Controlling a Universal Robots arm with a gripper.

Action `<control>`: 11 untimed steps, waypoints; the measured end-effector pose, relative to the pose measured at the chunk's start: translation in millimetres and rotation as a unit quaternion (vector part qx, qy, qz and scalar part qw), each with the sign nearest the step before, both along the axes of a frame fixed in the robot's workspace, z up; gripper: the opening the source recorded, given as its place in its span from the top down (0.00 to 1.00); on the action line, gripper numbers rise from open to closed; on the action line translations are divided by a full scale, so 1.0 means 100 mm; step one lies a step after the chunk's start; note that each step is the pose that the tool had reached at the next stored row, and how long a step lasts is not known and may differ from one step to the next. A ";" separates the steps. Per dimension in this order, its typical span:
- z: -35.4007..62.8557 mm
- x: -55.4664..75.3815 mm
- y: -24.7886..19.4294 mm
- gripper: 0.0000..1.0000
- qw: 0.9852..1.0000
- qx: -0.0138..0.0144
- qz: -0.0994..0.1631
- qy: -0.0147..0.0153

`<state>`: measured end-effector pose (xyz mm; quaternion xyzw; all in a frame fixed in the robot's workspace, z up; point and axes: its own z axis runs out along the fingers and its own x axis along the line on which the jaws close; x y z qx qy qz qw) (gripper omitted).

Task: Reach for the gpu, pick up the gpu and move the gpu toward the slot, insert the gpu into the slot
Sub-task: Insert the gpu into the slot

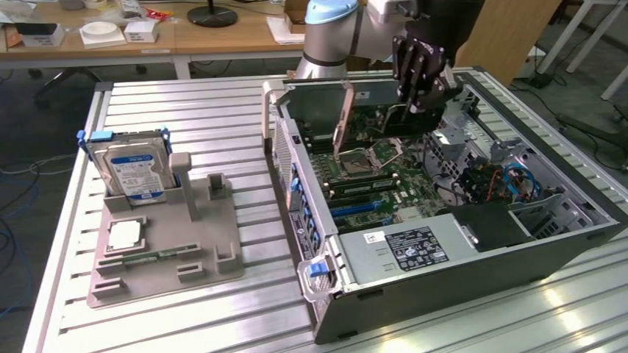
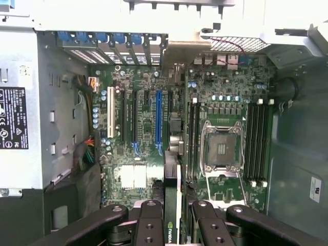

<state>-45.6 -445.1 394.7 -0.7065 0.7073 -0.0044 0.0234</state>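
Note:
My gripper (image 1: 419, 109) hangs over the open computer case, shut on the gpu (image 1: 387, 121), a dark card held on edge above the green motherboard (image 1: 412, 184). In the wrist view the black fingers (image 2: 148, 225) clamp the gpu (image 2: 171, 228) from both sides, and its thin edge with a green logo runs away from the camera. The slot (image 2: 158, 120) is a long blue strip lying parallel to the card and a little to one side of it. In the exterior view the slot (image 1: 358, 208) sits lower on the board, apart from the card.
The case walls (image 1: 294, 184) ring the board. A silver processor socket (image 2: 220, 148), black memory slots (image 2: 259, 138) and a white slot (image 2: 110, 115) flank the blue one. A power supply (image 1: 412, 246) fills the near end. On the exterior view's left, a grey fixture (image 1: 211, 250) carries a hard drive (image 1: 132, 169).

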 end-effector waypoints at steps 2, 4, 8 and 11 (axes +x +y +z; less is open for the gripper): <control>-0.016 0.00 0.000 0.74 1.000 0.000 0.000 0.000; -0.039 -0.01 0.000 0.74 1.000 0.000 0.000 0.000; -0.076 -0.02 0.000 0.74 1.000 0.000 0.000 0.000; -0.093 -0.03 0.000 0.74 1.000 0.000 0.000 0.000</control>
